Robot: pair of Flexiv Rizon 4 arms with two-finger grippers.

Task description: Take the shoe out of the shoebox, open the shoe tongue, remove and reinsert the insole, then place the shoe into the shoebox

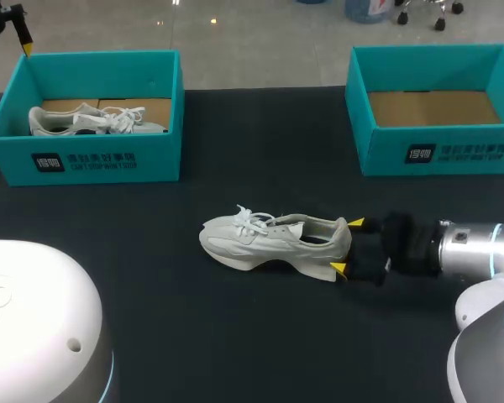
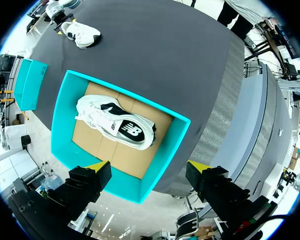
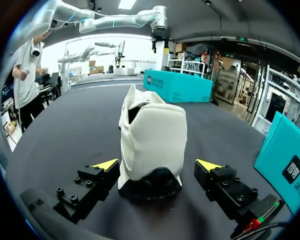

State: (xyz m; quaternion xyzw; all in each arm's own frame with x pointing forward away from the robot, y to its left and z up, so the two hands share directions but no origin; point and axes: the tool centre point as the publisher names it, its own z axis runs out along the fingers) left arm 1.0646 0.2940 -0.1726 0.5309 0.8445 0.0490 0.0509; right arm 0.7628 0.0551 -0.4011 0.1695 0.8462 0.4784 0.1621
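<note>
Right gripper, fingers spread, straddles the heel of the shoe, whose length runs leftward, toe farthest.

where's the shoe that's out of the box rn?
Head view: shoe lies on the table, centre, in front of the empty shoebox, heel between the open fingers of the right gripper.

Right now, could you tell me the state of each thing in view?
Shoe on table: upright on its sole.
Left shoebox: open, holds a second shoe.
Right shoebox: open, empty.
Left gripper: open, above left shoebox.
Right gripper: open, straddling the shoe's heel.
</note>
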